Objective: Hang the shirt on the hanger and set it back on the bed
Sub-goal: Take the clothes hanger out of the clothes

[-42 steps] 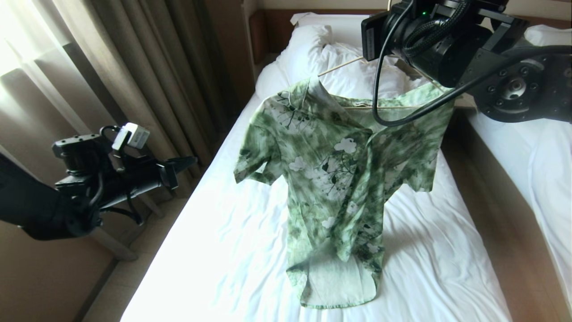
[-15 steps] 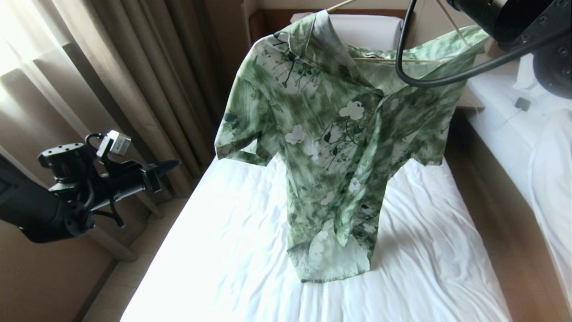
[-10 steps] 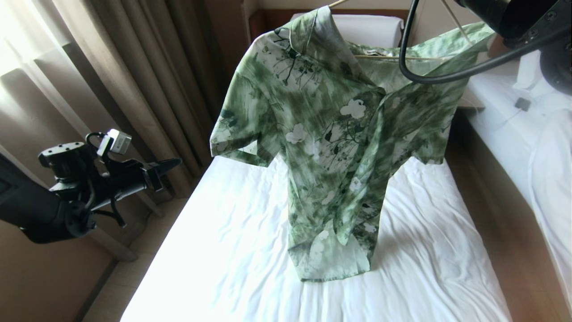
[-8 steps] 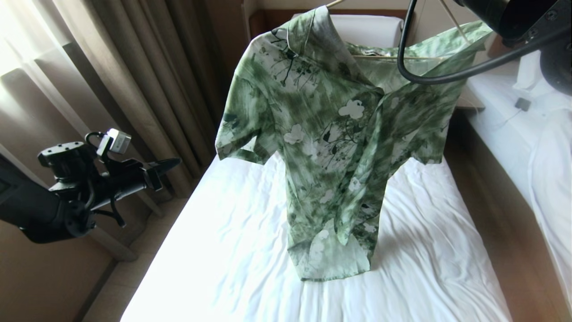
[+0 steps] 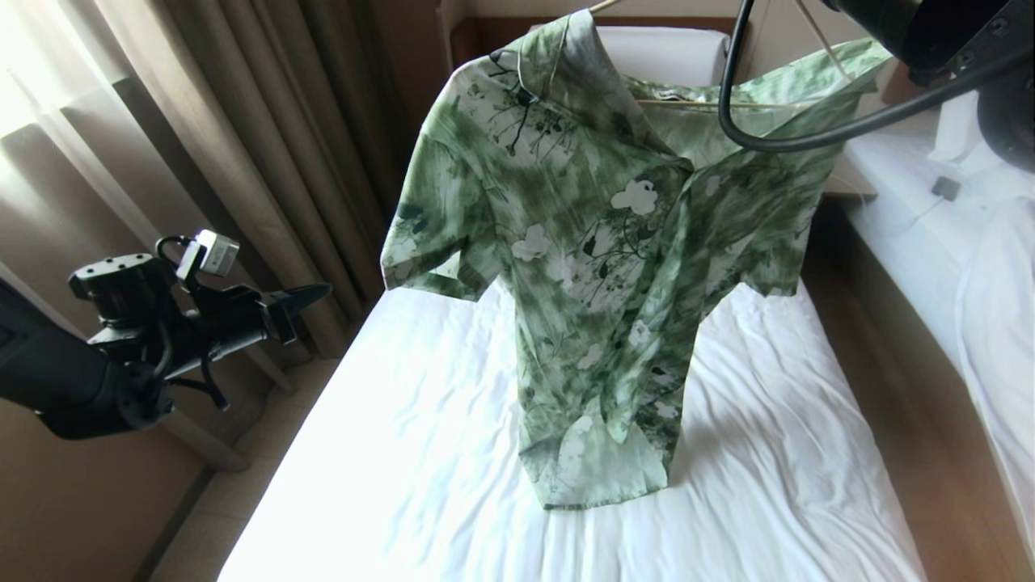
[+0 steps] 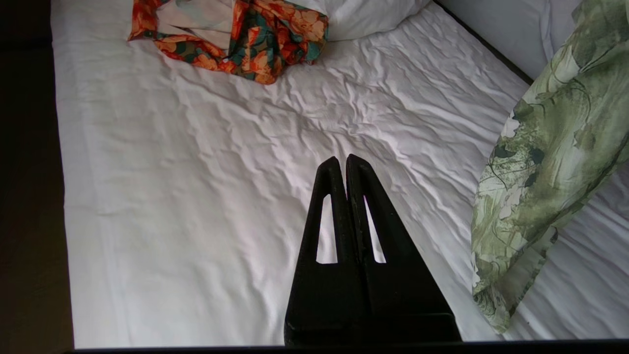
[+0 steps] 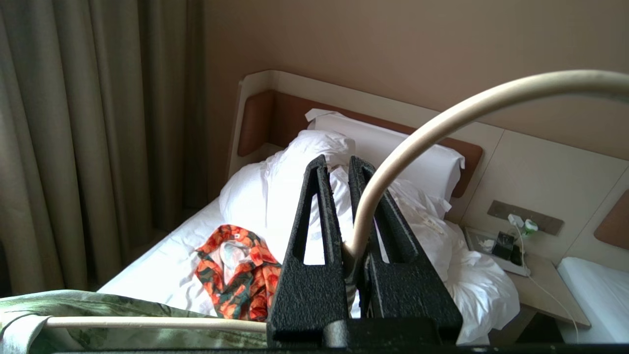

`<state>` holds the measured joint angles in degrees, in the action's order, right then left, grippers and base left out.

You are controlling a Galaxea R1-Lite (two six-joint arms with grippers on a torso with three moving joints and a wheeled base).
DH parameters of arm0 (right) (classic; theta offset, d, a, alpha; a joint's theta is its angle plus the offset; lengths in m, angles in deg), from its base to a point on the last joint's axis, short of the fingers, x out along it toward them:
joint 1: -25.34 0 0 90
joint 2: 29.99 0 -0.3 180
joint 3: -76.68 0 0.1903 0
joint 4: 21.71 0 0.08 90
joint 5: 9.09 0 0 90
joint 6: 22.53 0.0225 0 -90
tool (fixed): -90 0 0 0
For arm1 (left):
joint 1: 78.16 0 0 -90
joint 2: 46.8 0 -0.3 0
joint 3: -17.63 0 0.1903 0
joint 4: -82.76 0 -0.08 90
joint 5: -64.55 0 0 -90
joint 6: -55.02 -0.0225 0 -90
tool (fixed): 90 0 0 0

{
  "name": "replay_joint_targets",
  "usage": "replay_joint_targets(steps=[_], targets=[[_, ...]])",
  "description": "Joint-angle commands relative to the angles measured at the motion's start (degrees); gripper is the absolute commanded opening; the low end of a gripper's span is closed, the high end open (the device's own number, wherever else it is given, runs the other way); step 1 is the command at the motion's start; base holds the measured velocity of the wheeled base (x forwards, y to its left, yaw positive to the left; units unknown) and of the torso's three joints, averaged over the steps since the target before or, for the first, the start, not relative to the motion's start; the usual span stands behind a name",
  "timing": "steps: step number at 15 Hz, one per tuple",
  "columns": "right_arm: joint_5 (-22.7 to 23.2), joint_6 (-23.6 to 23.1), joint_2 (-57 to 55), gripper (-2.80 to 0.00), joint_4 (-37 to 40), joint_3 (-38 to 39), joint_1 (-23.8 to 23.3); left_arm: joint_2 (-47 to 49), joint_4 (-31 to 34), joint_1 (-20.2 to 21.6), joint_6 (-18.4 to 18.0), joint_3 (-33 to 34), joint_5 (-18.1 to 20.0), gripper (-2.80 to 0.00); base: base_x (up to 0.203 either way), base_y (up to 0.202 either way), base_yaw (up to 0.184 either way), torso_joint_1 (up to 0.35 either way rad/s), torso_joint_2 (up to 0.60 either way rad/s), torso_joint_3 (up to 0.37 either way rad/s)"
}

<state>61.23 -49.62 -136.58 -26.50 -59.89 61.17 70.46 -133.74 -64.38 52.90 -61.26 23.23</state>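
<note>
1. Your pale green, short-sleeved collared shirt [image 5: 598,242], printed in streaky washes with white flowers and dark leaf outlines, hangs in the air above the bed, draped over the hanger. Only its lower hem rests crumpled on the sheet.
2. The fabric looks thin and limp: the front panels fall in soft vertical folds, one overlapping the other, and both sleeves flare out to the sides.
3. The thin cream-coloured wire hanger [image 7: 442,128] runs through the shoulders. Its straight bar shows inside the open collar, and its curved hook arches up past the black fingers.
4. Your right gripper [image 7: 339,169] sits high over the bed's head end, its two black, textured wedge-shaped fingers [image 7: 314,236] pinching the hanger's neck between them.
5. Your left gripper [image 6: 342,164] hovers off the bed's left side, near the beige pleated curtains [image 5: 267,121], fingers pressed together on nothing.
6. The single bed [image 5: 404,453] has a wrinkled white sheet, a rumpled white duvet and pillow [image 7: 408,162] and a dark brown headboard.
7. A crumpled orange-and-dark-green floral garment [image 7: 241,275] lies on the sheet near the pillow, well apart from the shirt.
</note>
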Motion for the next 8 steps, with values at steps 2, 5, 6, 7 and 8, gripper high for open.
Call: replay_joint_targets(steps=[2,5,6,7,8], targets=[[-0.1,-0.2,0.0,-2.8,-0.2,0.1,0.0,-0.3,-0.3,-0.1,0.0,0.1,0.4,-2.8,0.0,0.0,0.0,0.0,0.0,0.0],[-0.1,-0.2,0.0,-2.8,-0.4,0.3,0.0,-0.3,-0.3,-0.1,0.0,0.1,0.3,-2.8,0.0,0.0,0.0,0.0,0.0,0.0],[-0.1,-0.2,-0.1,-2.8,-0.4,0.4,0.0,-0.5,-0.3,-0.2,0.0,0.2,0.3,-2.8,0.0,0.0,0.0,0.0,0.0,0.0],[-0.4,-0.1,-0.4,-2.8,-0.4,0.6,0.0,-0.5,-0.3,-0.7,0.0,0.2,0.2,-2.8,0.0,0.0,0.0,0.0,0.0,0.0],[-1.6,-0.1,-0.7,-2.8,-0.2,0.7,-0.1,-0.9,-0.3,-1.4,0.7,0.3,-0.2,-2.8,0.0,0.0,0.0,0.0,0.0,0.0]])
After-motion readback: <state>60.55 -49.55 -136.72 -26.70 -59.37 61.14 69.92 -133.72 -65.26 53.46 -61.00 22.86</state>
